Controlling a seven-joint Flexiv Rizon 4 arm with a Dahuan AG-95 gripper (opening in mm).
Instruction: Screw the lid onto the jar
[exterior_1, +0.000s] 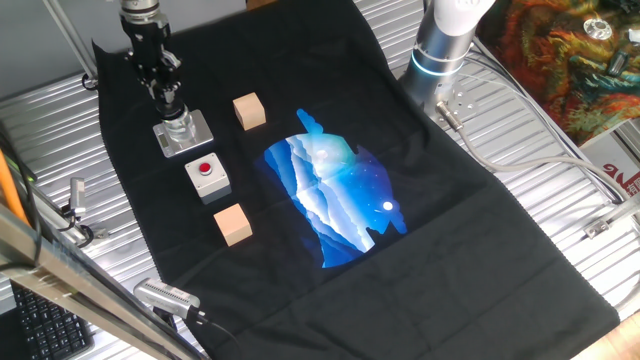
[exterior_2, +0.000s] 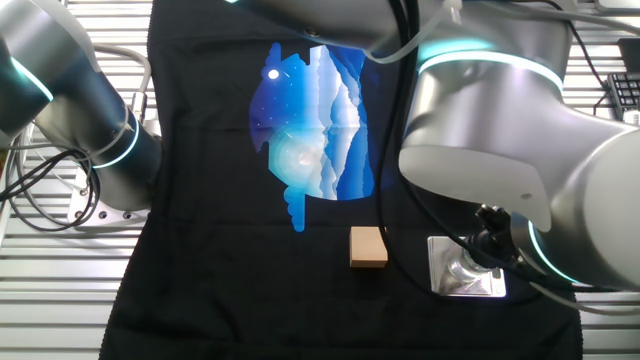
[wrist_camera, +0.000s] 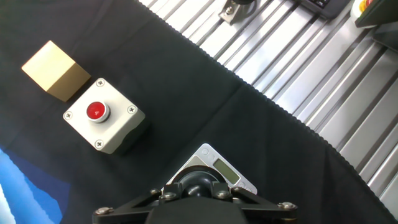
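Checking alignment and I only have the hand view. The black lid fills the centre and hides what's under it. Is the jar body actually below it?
Observer: Yes. One fixed view shows the clear jar upright on a digital scale, right under the gripper.
Operator: Anything near the scale that's outside my frame?
Observer: A second wooden cube sits beside the scale, not touching it.

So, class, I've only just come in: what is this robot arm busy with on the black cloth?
The gripper is down on top of the jar, which stands on a grey digital scale at the cloth's edge. The black lid sits between the fingers over the jar. Beside it lie a button box and two wooden cubes, untouched.
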